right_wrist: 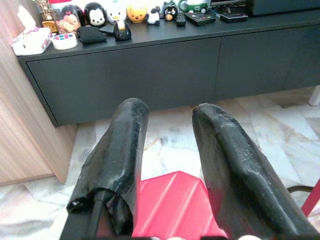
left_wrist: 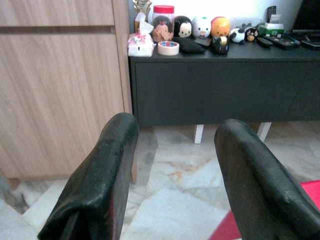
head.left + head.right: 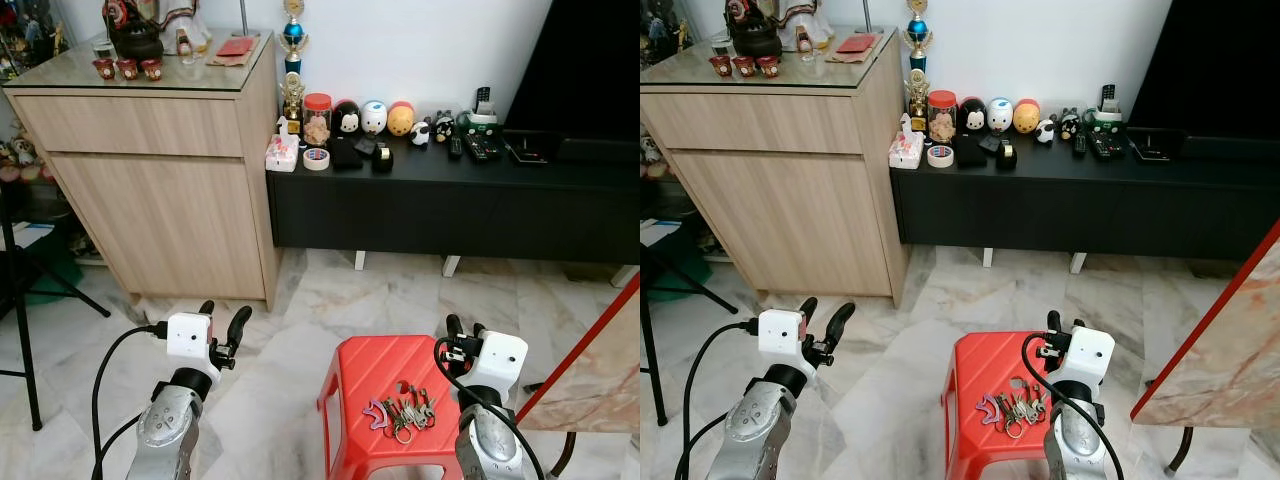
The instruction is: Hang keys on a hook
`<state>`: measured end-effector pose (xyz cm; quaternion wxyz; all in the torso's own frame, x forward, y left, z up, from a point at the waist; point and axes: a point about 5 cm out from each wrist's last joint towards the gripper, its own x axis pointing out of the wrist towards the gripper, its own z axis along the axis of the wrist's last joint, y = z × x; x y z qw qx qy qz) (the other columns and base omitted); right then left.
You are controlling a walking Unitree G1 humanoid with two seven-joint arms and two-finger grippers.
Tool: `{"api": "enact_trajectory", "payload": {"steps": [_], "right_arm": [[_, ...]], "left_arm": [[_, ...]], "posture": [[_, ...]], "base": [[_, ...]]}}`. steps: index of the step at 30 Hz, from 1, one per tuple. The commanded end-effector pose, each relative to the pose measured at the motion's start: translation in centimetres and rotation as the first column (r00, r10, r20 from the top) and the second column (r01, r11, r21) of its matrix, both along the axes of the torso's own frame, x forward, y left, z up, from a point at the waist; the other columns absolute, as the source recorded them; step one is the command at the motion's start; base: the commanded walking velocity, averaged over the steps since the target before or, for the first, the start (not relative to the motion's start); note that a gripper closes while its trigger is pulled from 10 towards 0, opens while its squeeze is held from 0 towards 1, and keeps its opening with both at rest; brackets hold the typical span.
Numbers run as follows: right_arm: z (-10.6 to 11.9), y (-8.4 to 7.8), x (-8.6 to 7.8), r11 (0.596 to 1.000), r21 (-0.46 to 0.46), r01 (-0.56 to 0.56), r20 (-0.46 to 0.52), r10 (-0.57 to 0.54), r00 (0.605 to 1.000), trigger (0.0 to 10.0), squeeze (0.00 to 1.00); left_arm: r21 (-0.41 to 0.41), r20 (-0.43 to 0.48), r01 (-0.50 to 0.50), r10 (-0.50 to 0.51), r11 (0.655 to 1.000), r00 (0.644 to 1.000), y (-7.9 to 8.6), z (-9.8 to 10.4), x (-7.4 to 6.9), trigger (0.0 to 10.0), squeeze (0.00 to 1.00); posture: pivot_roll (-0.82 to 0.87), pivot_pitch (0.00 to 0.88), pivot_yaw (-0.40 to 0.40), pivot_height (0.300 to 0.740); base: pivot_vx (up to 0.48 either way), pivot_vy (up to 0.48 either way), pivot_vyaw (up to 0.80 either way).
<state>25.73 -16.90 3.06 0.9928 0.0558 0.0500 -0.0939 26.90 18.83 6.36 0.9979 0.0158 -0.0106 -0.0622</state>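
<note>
Right gripper (image 3: 463,328) hangs w/ fingers apart by the red stool (image 3: 365,362)'s right edge, left gripper (image 3: 222,322) apart too, off its left; keys (image 3: 402,410) near front edge look light, jangly, slippery — I'd pinch the ring.

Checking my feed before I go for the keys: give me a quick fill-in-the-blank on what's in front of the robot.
1. The keys lie on a stool whose colour is ____.
2. The hand nearest the keys is the ____ hand.
3. The left hand hovers over the floor with its fingers ____.
4. The tape roll sits on the black ____.

Missing words: red; right; open; cabinet
</note>
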Motion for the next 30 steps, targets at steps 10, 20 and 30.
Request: {"api": "enact_trajectory", "payload": {"steps": [10,20,30], "right_arm": [[-0.29,0.52,0.07,1.000,-0.001,-0.023,-0.013,0.023,1.000,10.0,0.00],[-0.57,0.52,-0.02,1.000,0.000,-0.025,-0.028,0.025,0.999,10.0,0.00],[-0.71,0.45,-0.01,1.000,0.002,-0.024,-0.036,0.024,0.999,10.0,0.00]], "left_arm": [[0.012,-0.037,0.015,-0.015,1.000,0.999,-0.12,-0.62,-0.30,10.0,0.00],[0.014,-0.048,0.021,-0.021,1.000,0.999,-0.25,-0.66,-0.08,10.0,0.00],[0.008,-0.056,0.020,-0.020,1.000,0.998,-0.24,-0.68,-0.04,10.0,0.00]], "posture": [[0.05,0.000,-0.027,0.637],[0.04,0.000,-0.022,0.637],[0.05,0.000,-0.023,0.637]], "base": [[0.000,0.000,0.00],[0.000,0.000,0.00],[0.000,0.000,0.00]]}}
